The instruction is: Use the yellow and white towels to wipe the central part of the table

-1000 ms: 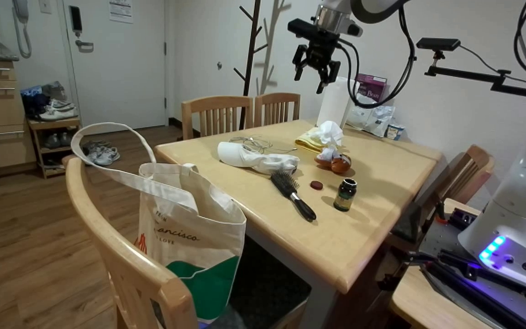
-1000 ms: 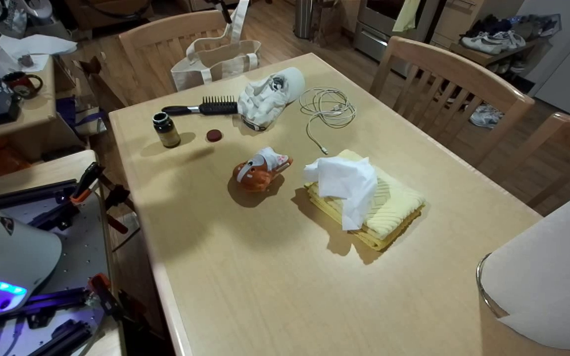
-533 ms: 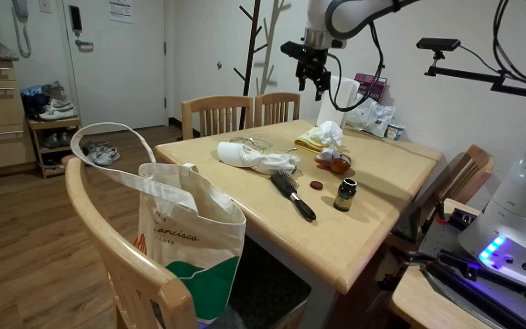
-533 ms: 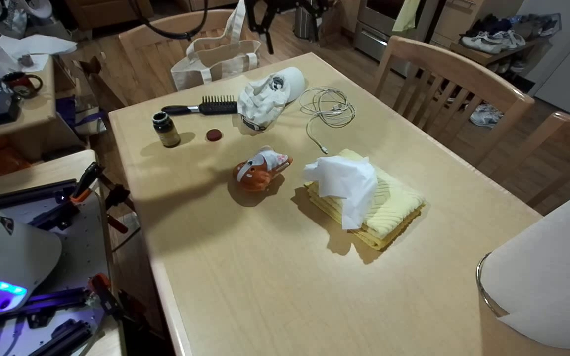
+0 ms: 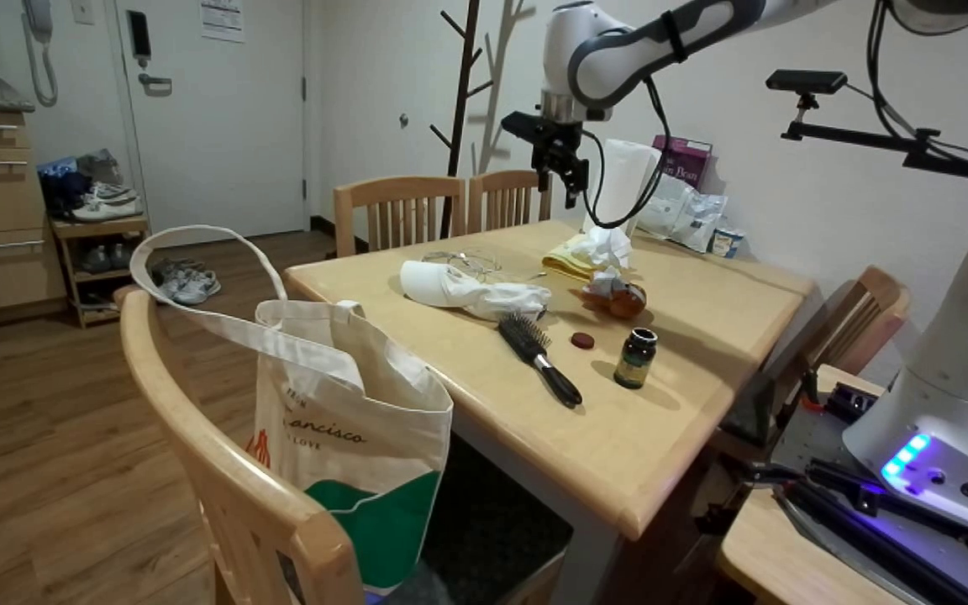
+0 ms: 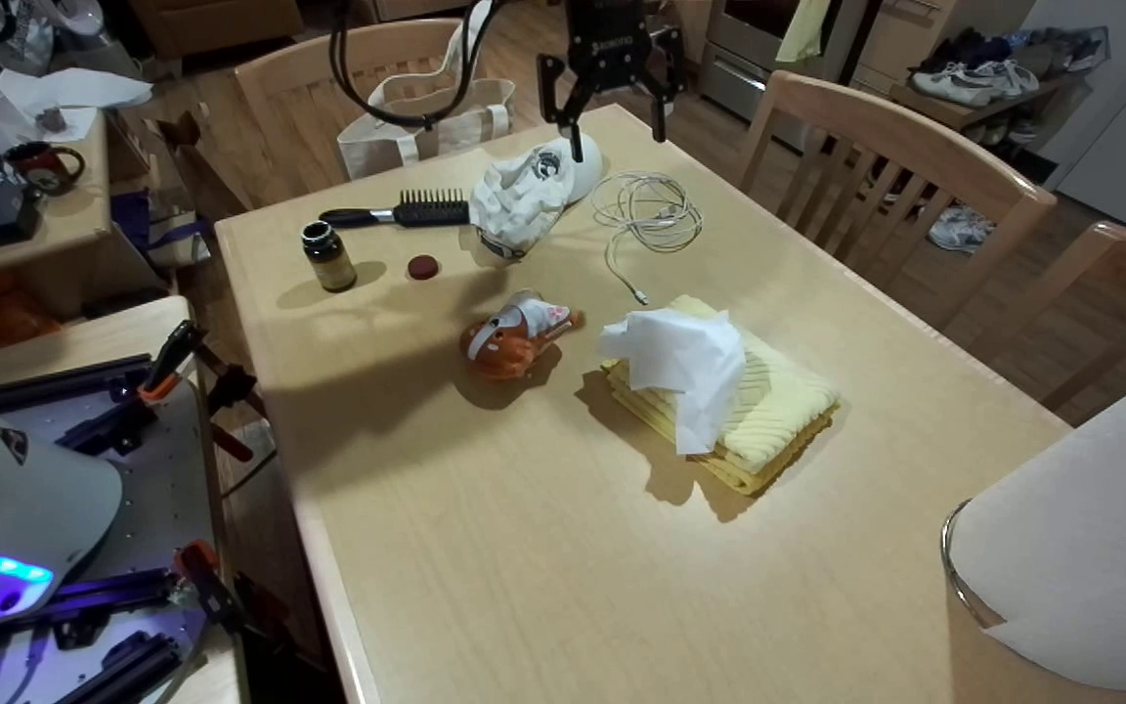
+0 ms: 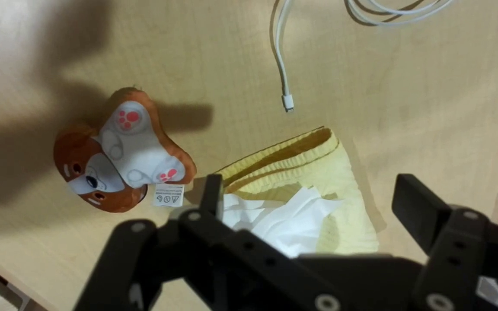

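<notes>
Gripper [image 6: 618, 138] hangs above the table [image 6: 524, 587], fingers [image 7: 422, 211] wide, holding nothing. White towel [image 6: 685, 362] lies atop the folded yellow towel [image 6: 786, 403] on the table, ungrasped. Judged step: approach; next move likely calls for lowering over both and pinching firmly.

Gripper [image 7: 311, 195] hides part of the yellow towel [image 7: 329, 170]

In the wrist view the gripper, blurred and cut off at the bottom edge, covers the lower side of the towel and some of the white tissue [image 7: 288, 220] on it. The coil of the charging cable [image 7: 288, 102] runs past the top edge, and print on the tag [image 7: 169, 195] of the toy dog [image 7: 134, 144] is too fine to read. In an exterior view the right edge cuts off the paper towel roll [image 6: 1086, 548] and the bottom edge the table [image 6: 573, 587]. In both exterior views lettering on the bottle [image 6: 330, 262] is too small to make out.
</notes>
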`<action>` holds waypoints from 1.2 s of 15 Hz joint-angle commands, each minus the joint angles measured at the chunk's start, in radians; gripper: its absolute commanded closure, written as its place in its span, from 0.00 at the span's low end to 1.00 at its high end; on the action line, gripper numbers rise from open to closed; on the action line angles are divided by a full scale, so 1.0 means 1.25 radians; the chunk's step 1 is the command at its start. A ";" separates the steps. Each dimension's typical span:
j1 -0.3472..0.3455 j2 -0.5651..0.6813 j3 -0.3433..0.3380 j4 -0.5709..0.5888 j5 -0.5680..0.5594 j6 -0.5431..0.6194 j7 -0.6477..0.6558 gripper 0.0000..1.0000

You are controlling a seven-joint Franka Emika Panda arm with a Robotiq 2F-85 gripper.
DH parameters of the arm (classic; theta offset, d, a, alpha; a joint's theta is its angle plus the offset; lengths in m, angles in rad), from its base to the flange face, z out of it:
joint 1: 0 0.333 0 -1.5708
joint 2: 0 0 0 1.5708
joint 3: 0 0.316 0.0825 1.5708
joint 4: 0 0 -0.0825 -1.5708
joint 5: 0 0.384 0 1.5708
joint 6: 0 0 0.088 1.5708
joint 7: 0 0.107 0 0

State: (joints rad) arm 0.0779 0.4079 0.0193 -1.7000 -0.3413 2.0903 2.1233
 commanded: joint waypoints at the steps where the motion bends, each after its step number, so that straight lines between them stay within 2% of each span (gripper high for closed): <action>1: 0.039 0.028 -0.038 0.040 0.011 -0.066 0.022 0.00; 2: 0.047 0.060 -0.057 0.076 0.007 -0.117 0.053 0.00; 5: 0.033 0.155 -0.088 0.166 0.016 -0.234 0.056 0.00; 8: 0.012 0.255 -0.116 0.272 0.030 -0.346 0.018 0.00; 12: -0.043 0.342 -0.089 0.367 0.084 -0.290 -0.177 0.00; 18: -0.077 0.420 -0.090 0.481 0.157 -0.294 -0.420 0.00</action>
State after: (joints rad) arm 0.0173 0.8804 -0.1043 -1.1892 -0.1936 1.7391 1.7345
